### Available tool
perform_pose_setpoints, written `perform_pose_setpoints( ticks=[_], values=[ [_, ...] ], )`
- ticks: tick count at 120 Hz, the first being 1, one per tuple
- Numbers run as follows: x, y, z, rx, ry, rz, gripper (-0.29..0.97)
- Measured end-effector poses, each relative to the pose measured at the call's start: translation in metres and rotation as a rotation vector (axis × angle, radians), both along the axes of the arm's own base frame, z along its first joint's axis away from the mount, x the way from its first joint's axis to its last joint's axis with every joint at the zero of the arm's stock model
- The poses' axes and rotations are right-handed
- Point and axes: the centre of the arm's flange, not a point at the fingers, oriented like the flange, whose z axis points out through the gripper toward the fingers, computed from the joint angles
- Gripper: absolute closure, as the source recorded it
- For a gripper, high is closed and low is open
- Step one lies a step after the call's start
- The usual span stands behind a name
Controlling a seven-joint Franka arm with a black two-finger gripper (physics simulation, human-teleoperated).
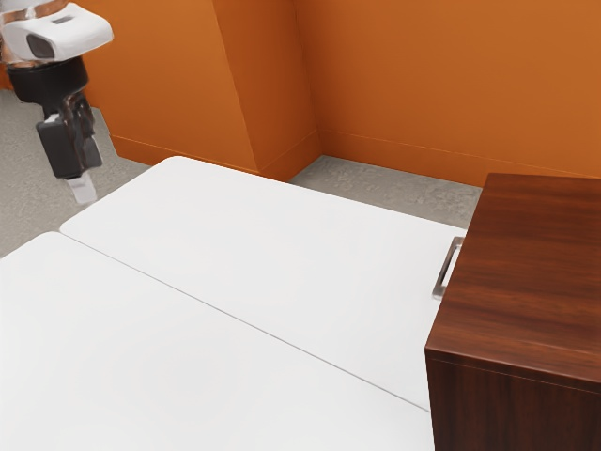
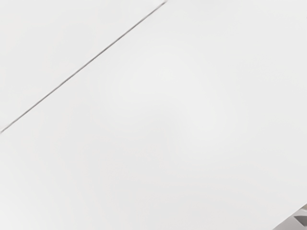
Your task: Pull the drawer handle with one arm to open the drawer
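Our gripper [image 1: 83,191] hangs from the arm's black hand with its tip pointing down, above the grey floor [image 1: 38,202] just off the worktop's [image 1: 235,282] nearest corner. It touches nothing. From the exterior view we cannot tell whether the gripper stands apart or together.

Directly below and ahead of the gripper lies the white worktop [image 2: 192,120], which the wrist view shows as a plain surface. A thin dark seam [image 2: 86,62] crosses that surface on a diagonal. A small grey patch [image 2: 295,223] shows at one corner of the same view, and we cannot identify it.

Further out from the gripper, the seam [image 1: 235,319] divides the worktop into two slabs.

At the far end of the worktop from the gripper stands a dark wooden drawer cabinet [image 1: 526,282]. Its grained top is in view and its front faces back toward the gripper. The metal drawer handle [image 1: 448,268], a slim grey bar, is mounted on that front just under the top edge. It sits close against the cabinet, well apart from the gripper, with the whole worktop between them.

Beyond the gripper and the cabinet rise orange walls [image 1: 404,75], which meet the grey floor in a recessed corner.
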Motion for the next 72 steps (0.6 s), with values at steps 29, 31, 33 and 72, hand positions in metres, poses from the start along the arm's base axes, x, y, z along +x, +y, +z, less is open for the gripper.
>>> perform_pose_setpoints(
  ticks=[29,31,33,72],
  values=[
    [-0.001,0.022,0.029,0.006,-0.157,-0.241,0.0],
    [-0.004,0.024,0.036,0.01,-0.178,-0.253,0.0],
    [-0.005,0.025,0.041,0.013,-0.192,-0.269,0.0],
    [0.098,-0.039,-0.037,-0.024,-0.094,-0.883,0.0]
  ],
)
